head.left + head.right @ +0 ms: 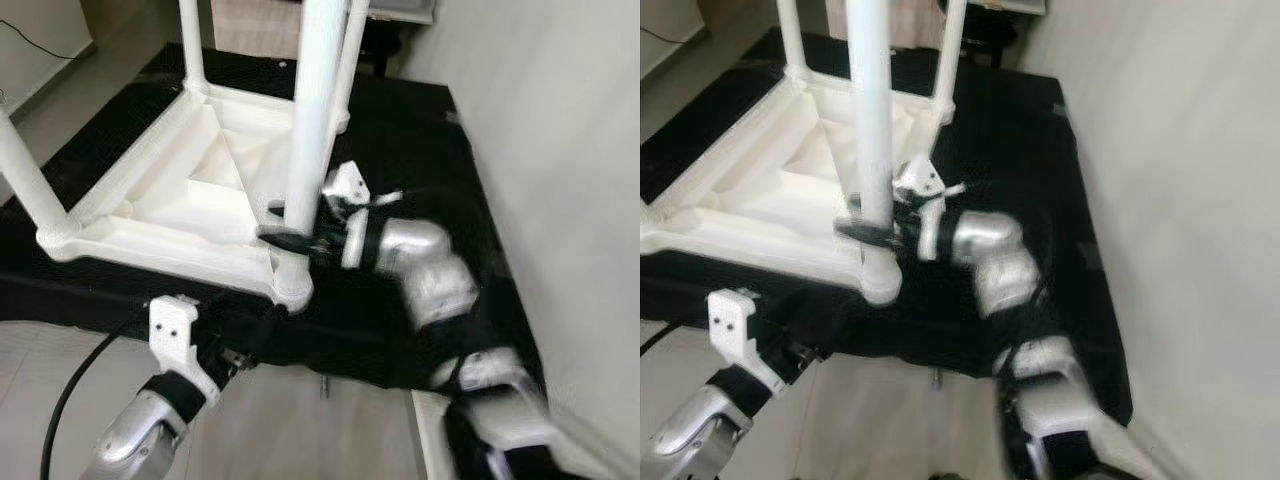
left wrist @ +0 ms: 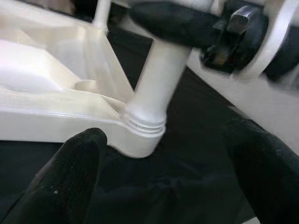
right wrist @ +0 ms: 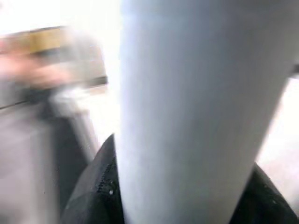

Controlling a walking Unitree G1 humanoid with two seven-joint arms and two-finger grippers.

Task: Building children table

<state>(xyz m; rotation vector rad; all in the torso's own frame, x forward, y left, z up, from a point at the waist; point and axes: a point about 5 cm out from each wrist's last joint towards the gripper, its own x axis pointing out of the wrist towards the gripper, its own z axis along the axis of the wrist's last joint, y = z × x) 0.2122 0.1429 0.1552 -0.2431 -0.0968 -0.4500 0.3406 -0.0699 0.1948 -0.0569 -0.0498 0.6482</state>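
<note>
One white plastic children's table top lies upside down on a black mat, with four white legs standing up from its corners. The near-corner leg rises from a threaded socket.

The right gripper has its two black fingers pinching that leg just above the socket, one finger on each side of the tube. The right arm reaches in with its silver forearm bent at the elbow, the wrist level and pointing across toward the leg.

The left gripper sits just below the socket corner, its two black fingertips spread wide apart with nothing between them but mat. The left arm rises from below the mat's near edge, a black cable trailing beside it.
</note>
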